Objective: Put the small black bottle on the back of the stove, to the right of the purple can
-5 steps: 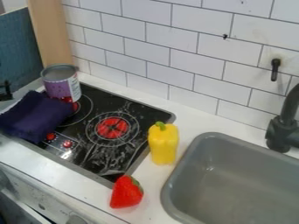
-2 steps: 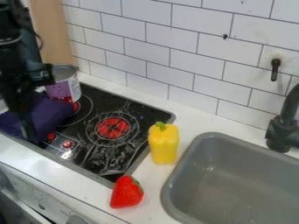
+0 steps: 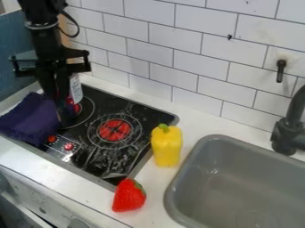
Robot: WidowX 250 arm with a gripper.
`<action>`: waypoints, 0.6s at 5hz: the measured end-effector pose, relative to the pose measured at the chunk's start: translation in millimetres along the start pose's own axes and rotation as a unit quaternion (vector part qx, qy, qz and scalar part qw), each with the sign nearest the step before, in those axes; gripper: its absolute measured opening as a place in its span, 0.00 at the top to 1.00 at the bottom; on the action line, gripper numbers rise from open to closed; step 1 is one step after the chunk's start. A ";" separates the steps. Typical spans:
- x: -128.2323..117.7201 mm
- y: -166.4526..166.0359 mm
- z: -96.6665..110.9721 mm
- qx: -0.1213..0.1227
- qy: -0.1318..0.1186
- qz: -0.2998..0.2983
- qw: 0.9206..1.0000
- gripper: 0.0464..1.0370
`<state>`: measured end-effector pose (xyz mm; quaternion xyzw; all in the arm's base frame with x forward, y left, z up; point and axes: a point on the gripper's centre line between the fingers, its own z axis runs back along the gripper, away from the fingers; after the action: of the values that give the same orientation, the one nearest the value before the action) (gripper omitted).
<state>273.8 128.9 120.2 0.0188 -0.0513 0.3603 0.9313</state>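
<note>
Below a white-tiled wall (image 3: 179, 58), the gripper (image 3: 63, 116) hangs beside 1 purple cloth (image 3: 26, 119) at the stovetop's (image 3: 138, 116) left, likely light, limp and best pinched at a fold; jaw opening and hold cannot be told.

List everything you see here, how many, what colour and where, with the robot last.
Stove: one, black, left
Cloth: one, dark purple, stove's left edge
Can: one, white label showing, behind the hand
Pepper: one, yellow, between stove and sink
Strawberry: one, red, counter's front
Sink: one, grey, right
Faucet: one, black, behind sink
Hook: one, black, tiled wall
Counter: one, white, around stove
Wall: one, white, back
Arm with hand: one, black, upper left
</note>
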 end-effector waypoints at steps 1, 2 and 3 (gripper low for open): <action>16.1 -17.8 -4.6 -0.004 -0.003 -0.012 1.000 0.87; 35.0 -39.1 -11.2 -0.011 -0.016 -0.027 0.999 0.87; 51.1 -55.4 -21.7 -0.043 -0.032 -0.016 0.998 0.87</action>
<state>350.4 123.7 104.3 -0.0090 -0.0957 0.3421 0.9347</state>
